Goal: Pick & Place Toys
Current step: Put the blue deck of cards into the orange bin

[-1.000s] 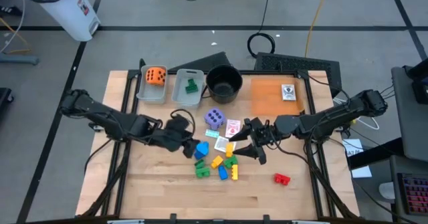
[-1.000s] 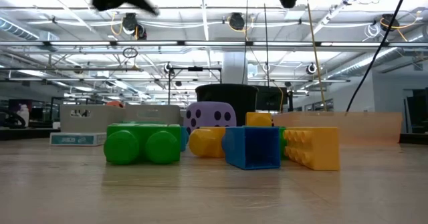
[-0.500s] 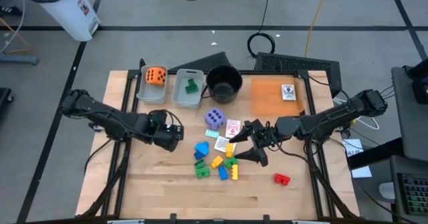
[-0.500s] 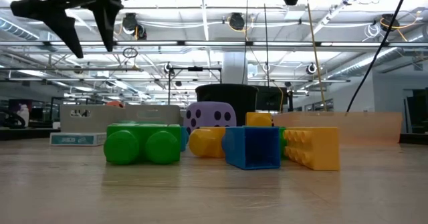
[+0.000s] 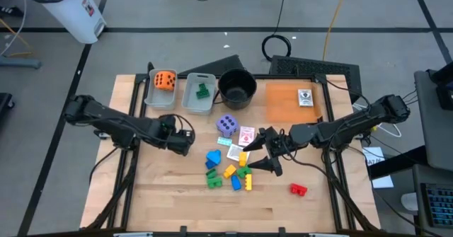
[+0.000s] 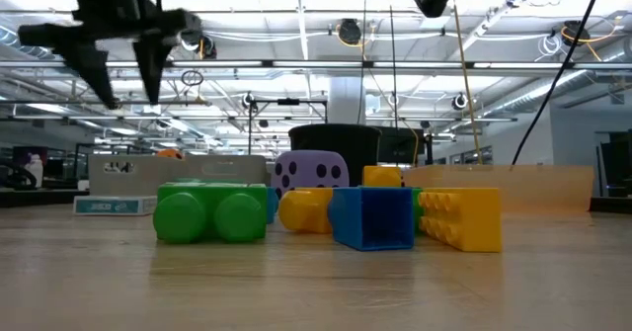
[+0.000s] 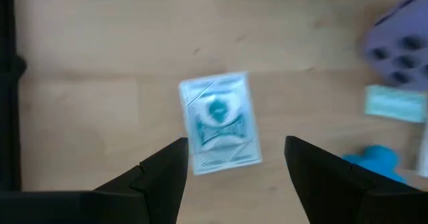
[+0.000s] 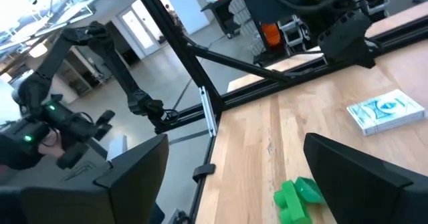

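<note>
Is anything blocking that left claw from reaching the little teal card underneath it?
Nothing visible. The teal card lies alone on bare wood below the open left gripper. The purple die and a blue block sit off to one side. The right gripper waits farther right.

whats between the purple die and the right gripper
In the high view, a white-edged picture card with a pink face lies between the purple die and the right gripper.
</note>
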Controlling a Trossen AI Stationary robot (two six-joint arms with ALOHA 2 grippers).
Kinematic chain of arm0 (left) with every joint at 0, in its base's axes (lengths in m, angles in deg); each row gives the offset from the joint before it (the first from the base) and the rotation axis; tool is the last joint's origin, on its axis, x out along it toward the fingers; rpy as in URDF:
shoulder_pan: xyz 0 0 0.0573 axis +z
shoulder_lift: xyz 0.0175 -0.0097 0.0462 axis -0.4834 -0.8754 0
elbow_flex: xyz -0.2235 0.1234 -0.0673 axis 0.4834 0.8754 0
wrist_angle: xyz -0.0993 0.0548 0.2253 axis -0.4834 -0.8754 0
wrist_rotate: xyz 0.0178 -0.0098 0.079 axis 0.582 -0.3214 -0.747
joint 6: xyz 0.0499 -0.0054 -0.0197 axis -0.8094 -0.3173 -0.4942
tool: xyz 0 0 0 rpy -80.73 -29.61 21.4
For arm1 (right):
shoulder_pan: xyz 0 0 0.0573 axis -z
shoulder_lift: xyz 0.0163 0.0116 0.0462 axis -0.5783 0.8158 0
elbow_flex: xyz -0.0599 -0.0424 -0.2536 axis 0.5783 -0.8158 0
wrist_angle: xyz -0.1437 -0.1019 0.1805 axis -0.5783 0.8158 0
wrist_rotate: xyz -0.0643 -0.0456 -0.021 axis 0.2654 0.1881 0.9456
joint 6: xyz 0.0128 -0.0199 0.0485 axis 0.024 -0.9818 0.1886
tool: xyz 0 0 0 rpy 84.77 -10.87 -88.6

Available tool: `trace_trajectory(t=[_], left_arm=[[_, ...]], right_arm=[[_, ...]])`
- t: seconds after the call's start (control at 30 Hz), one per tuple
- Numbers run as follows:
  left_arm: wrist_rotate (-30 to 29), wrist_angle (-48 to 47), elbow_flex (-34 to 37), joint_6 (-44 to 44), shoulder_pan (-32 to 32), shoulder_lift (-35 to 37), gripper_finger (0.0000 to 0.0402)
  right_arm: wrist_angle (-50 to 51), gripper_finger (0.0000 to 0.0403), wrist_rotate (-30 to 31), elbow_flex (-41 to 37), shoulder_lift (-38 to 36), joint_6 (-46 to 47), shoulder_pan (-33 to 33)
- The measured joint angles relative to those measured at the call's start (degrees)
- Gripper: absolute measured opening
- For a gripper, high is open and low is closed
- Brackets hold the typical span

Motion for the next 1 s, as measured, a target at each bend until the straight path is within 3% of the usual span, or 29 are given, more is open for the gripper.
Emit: trace_trajectory(t=[0.53,1.0], left_arm=[[6.1,16.4,12.5,1.5,3.3,0.0,0.0393],[7.3,21.5,15.5,0.6,7.4,-1.7,0.0393]], right_arm=[[0.4,0.0346,0.0,0.0,0.0,1.2,0.0],[2.5,0.0346,0.0,0.0,0.0,1.2,0.0]])
